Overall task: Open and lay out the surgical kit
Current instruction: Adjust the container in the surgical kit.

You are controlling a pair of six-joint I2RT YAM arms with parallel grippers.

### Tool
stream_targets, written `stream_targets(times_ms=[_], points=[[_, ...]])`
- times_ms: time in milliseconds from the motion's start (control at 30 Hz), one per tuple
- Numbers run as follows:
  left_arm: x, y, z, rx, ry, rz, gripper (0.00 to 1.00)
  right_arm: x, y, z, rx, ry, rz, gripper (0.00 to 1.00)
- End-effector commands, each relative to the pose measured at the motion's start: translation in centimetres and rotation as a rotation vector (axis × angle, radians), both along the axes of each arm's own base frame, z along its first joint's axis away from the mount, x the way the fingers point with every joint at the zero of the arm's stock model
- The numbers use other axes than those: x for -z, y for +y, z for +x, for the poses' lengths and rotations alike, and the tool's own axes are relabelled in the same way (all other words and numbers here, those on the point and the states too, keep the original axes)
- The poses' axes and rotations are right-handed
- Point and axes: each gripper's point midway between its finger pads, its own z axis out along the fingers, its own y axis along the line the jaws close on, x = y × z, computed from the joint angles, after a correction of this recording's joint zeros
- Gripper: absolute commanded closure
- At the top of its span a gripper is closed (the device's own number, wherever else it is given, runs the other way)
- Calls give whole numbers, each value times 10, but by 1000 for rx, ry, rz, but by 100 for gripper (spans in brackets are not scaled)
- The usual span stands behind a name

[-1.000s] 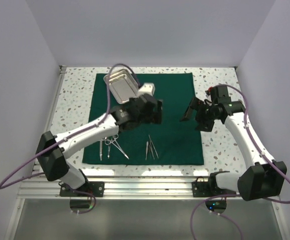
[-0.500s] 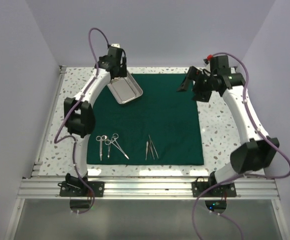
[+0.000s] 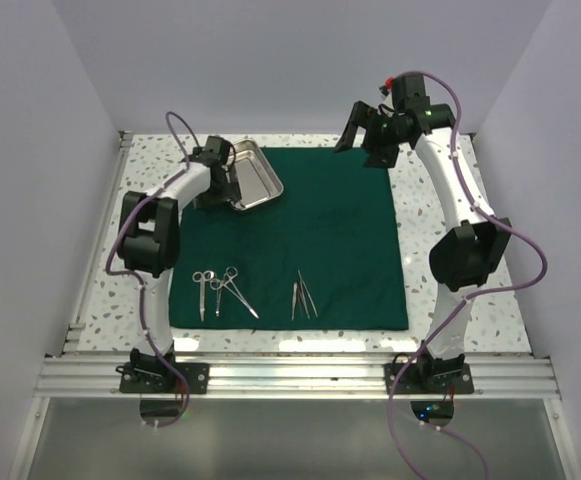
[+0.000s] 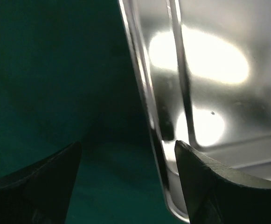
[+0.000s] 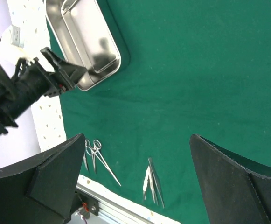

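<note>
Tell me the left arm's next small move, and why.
Probably close the left gripper on the tray rim. In the wrist view its jaws stand open astride that rim without pinching it, so nothing looks gripped yet. The tray sits skewed at the far left corner of the cloth, and it likely needs a firm hold before it can be shifted.

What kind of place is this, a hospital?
Probably a robot practice lab, not a hospital. A left arm and a right arm are bolted at the edge of a speckled table inside plain white walls. Scissors lie on a green cloth, a steel tray at its corner.
</note>
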Motion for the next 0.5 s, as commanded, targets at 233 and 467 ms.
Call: stream_targets(times_ms=[233, 467], points=[[-35, -143, 1, 29, -115, -389, 0, 16, -1, -1, -24, 30, -26, 2], [-52, -181, 59, 9, -223, -458, 0, 19, -1, 4, -18, 32, -34, 2]])
